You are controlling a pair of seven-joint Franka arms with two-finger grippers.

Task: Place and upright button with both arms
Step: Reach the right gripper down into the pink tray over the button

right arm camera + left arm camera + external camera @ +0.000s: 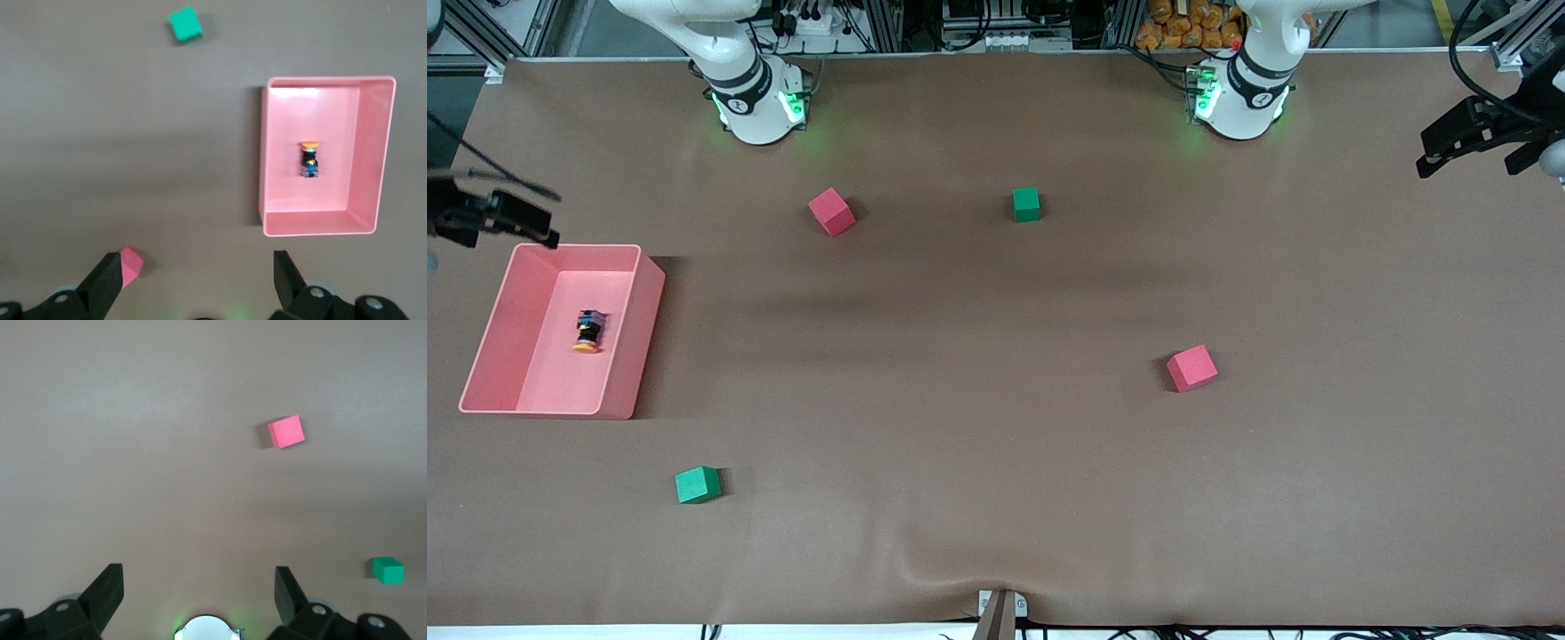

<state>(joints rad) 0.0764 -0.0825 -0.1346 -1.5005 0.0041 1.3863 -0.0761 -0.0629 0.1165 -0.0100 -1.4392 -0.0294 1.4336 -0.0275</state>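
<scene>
Right gripper (pixel 494 218) — edge-cropped

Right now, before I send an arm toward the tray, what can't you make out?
- button in the pink tray: lying on its side, too small to show fine detail.
- right gripper: partly cut by the front view's edge.
- left gripper: likewise.
- Both arms' upper links: cut off in the front view.

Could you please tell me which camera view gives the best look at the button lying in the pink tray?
The right wrist view: it looks straight down on the button in the pink tray, showing orange cap, black body and blue base. The front view shows it smaller; the left wrist view misses it.
</scene>
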